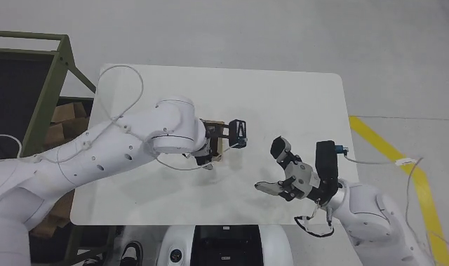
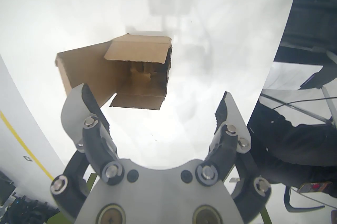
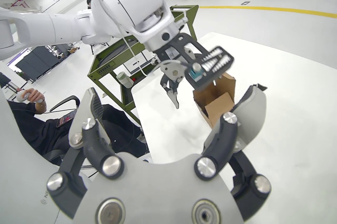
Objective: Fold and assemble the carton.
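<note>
A small brown carton (image 2: pixel 118 72) lies on the white table (image 1: pixel 295 104), its open end and loose flaps toward my left gripper (image 2: pixel 155 106). That gripper is open and hangs just short of the carton, touching nothing. In the top view the carton (image 1: pixel 218 145) is mostly hidden under the left wrist. My right gripper (image 1: pixel 275 168) is open and empty, off to the carton's right near the table's front edge. In the right wrist view my right gripper (image 3: pixel 172 101) faces the carton (image 3: pixel 218 102), with the left gripper (image 3: pixel 171 89) just beside the carton.
A green metal rack (image 1: pixel 49 76) stands off the table's left edge, with cardboard pieces (image 1: pixel 66 118) stacked below it. The table's back and right parts are bare. A yellow line (image 1: pixel 393 154) runs on the floor to the right.
</note>
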{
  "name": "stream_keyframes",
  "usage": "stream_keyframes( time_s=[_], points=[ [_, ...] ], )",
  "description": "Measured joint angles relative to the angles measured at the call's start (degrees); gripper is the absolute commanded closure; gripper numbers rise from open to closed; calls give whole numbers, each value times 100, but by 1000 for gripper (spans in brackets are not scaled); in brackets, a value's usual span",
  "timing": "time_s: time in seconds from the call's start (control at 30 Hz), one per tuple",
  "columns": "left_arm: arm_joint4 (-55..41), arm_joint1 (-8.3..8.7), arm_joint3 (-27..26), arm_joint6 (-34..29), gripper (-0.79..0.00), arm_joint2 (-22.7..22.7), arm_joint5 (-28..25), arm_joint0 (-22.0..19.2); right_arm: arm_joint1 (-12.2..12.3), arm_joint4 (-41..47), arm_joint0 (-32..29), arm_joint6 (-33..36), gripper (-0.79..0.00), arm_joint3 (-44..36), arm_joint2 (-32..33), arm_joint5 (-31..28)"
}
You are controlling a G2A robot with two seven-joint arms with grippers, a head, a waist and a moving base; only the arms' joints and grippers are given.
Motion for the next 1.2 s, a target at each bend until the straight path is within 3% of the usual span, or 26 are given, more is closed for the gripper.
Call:
stream_keyframes(
  time_s=[0.2, 0.33, 0.53, 0.87, 1.2],
  points=[
    [-591, 556, -691, 606, -785, -969, -145, 595, -43, -50, 281, 10, -785, 184, -242, 436],
    [-839, 938, -770, 1016, -785, -1702, -358, 1125, -60, -35, 474, 197, -785, 300, -354, 736],
    [-1149, 1363, -649, 1537, -785, -2630, -620, 1902, -101, -332, 859, 560, -785, 379, -632, 1296],
    [-1876, 1782, -117, 2330, -785, -3762, -773, 3086, -248, -1029, 1850, 1522, -785, 796, -1488, 2357],
    [-2009, 1866, 347, 2371, -785, -4045, -20, 3693, -555, -1106, 3131, 2202, -785, 1720, -2520, 3260]
  ],
)
